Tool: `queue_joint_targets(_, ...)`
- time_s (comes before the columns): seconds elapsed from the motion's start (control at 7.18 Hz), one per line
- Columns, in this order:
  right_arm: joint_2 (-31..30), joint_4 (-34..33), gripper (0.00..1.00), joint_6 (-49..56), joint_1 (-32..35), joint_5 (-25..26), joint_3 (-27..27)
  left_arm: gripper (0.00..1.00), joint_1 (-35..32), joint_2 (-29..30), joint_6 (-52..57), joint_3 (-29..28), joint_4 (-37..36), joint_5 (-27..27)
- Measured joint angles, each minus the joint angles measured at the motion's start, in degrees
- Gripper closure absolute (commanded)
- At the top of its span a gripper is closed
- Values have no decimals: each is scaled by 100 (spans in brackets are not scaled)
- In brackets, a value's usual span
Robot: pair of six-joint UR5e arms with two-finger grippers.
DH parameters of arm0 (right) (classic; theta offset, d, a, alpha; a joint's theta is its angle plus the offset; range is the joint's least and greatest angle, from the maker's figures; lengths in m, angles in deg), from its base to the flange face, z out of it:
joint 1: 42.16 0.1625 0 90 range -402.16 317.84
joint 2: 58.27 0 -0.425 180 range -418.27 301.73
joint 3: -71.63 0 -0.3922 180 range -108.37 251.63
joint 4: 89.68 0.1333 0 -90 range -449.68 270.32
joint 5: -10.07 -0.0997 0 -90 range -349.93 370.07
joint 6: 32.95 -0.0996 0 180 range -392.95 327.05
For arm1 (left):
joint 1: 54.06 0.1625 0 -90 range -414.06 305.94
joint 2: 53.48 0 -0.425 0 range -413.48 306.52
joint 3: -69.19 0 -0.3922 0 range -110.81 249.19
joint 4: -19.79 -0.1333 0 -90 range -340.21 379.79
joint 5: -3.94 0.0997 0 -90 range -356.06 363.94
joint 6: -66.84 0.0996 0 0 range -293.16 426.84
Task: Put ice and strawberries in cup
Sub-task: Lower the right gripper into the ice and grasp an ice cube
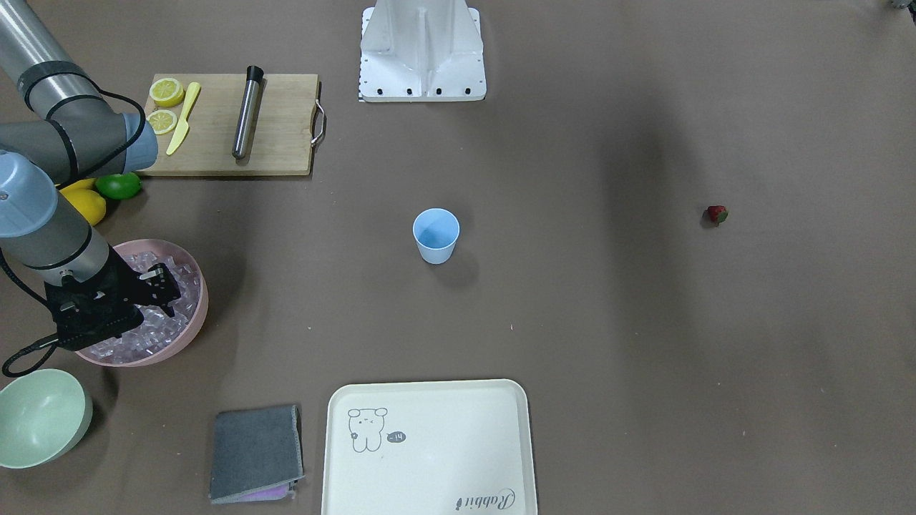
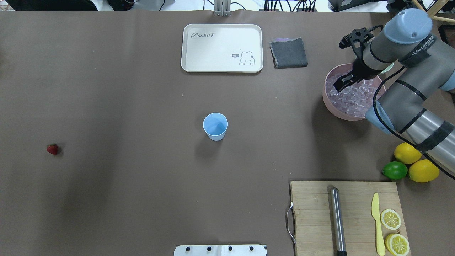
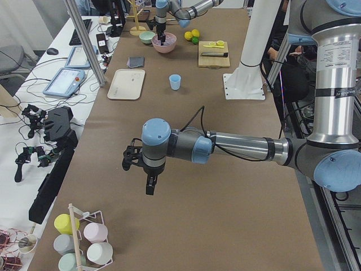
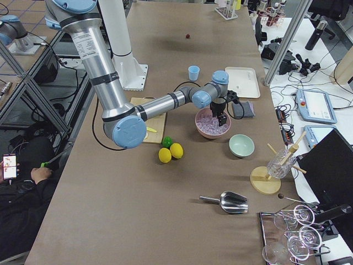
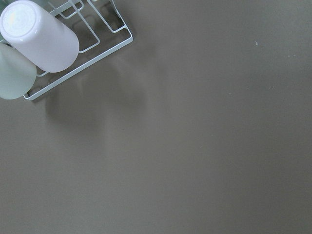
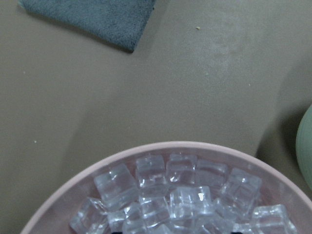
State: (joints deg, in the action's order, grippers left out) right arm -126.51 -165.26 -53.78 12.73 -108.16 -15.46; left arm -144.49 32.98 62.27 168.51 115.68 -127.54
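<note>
The light blue cup [image 1: 436, 236] [image 2: 215, 126] stands upright and empty mid-table. One strawberry [image 1: 717, 214] [image 2: 52, 149] lies alone far off on the robot's left side. The ice [image 2: 352, 101] [image 6: 180, 195] fills a pink bowl [image 1: 197, 315]. My right gripper [image 1: 163, 289] [image 2: 340, 84] points down into that bowl just above the cubes; its fingers look open, with nothing seen held. My left gripper [image 3: 148, 182] shows only in the exterior left view, hanging over bare table far from the cup, and I cannot tell its state.
A cutting board [image 2: 341, 213] carries lemon slices, a yellow knife and a steel rod. Lemons and a lime [image 2: 395, 170] lie by the right arm. A cream tray [image 2: 222, 48], grey cloth [image 2: 288, 52] and pale green bowl [image 1: 39, 418] line the far edge. A cup rack [image 5: 78, 53] is below the left wrist.
</note>
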Motion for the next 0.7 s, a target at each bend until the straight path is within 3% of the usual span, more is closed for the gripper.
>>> queue_joint_targets(0.28,-33,-1,25,76,-22,69,-1,2,0,-18,0,0,0,0)
queue_joint_targets(0.42,-39,3,34,86,-37,102,-1,2,0,-26,0,0,0,0)
queue_joint_targets(0.7,-49,22,88,91,-67,115,-1,2,0,-32,0,-1,0,0)
